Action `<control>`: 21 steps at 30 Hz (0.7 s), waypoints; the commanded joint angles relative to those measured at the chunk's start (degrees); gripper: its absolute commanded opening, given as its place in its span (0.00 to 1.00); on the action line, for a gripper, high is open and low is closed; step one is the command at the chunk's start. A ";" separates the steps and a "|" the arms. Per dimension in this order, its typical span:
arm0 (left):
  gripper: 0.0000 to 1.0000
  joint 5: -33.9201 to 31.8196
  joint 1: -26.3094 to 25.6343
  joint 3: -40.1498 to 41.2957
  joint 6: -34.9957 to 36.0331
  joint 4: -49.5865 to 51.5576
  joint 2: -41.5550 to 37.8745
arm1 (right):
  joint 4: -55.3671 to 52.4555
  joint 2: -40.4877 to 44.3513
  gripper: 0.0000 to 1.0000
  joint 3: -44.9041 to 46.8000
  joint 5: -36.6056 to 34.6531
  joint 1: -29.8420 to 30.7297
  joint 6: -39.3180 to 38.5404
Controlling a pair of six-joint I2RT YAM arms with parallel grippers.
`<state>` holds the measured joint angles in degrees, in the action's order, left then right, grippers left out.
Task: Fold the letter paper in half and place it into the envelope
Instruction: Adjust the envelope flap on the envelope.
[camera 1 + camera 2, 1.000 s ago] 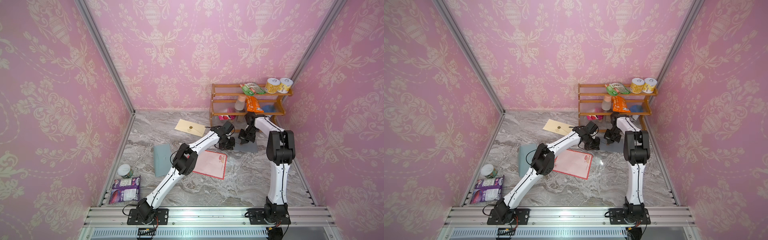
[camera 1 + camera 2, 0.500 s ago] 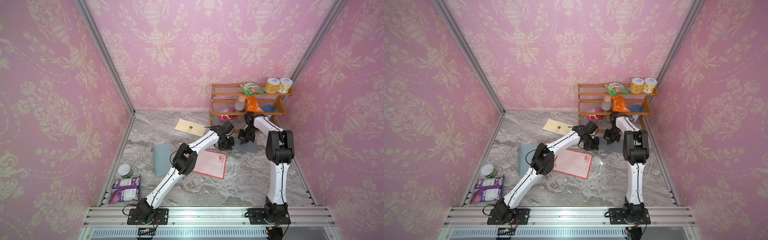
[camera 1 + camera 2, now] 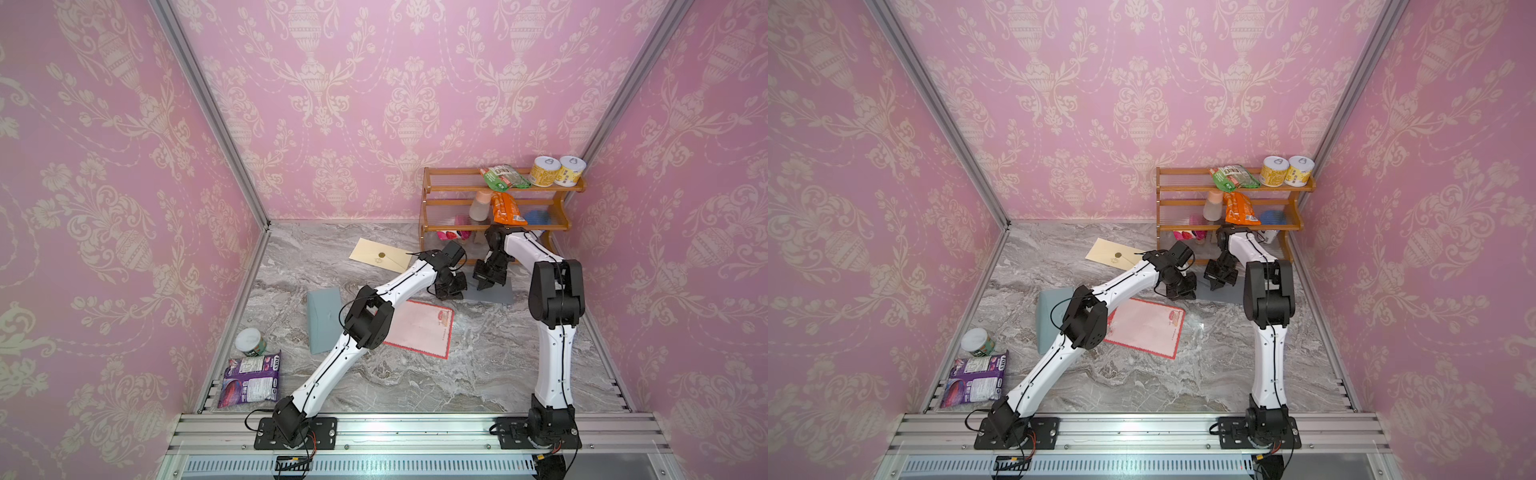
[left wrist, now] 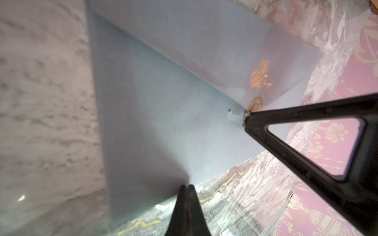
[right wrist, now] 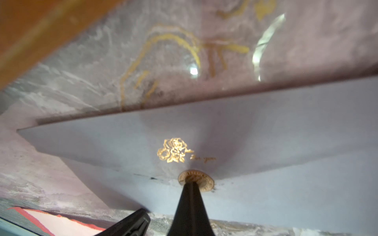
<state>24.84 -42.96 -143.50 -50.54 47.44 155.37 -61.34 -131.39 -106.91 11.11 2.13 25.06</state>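
Nearest, the red-bordered letter paper (image 3: 419,328) is seen lying flat and unfolded on the marble counter (image 3: 478,374), partly hidden under the left arm (image 3: 365,316), with a teal envelope (image 3: 324,320) just beside it. Farther back, the grey-blue envelope (image 3: 496,296) is met by the 2 tools: the left tool (image 4: 187,187) is closed fully with its tips set at the envelope's edge, though whether paper is pinched cannot be told, and the right tool (image 5: 191,182) is likewise closed, its tip set on the gold seal (image 5: 206,183). Beyond, a tan envelope (image 3: 380,255) is laid on the counter and the wooden shelf (image 3: 449,202) is stood against the back wall.
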 commanded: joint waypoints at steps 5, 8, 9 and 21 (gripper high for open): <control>0.00 -1.81 0.92 4.05 0.13 5.00 1.69 | -3.77 -6.68 0.00 -7.75 -2.06 -0.39 -0.77; 0.00 -1.98 1.28 4.46 -0.03 5.15 1.51 | -3.77 -6.07 0.00 -6.34 -3.03 -0.54 -1.61; 0.00 -1.99 1.37 4.53 -0.23 5.08 1.43 | -3.65 -5.38 0.00 -5.08 -3.84 -0.55 -1.99; 0.00 -3.20 2.25 7.68 -2.29 4.17 0.50 | -2.51 -0.12 0.00 4.81 -14.09 -3.69 -4.20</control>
<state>26.57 -42.00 -139.28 -51.46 44.34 153.73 -62.48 -130.21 -104.99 4.78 -0.08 22.26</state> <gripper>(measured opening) 0.037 0.033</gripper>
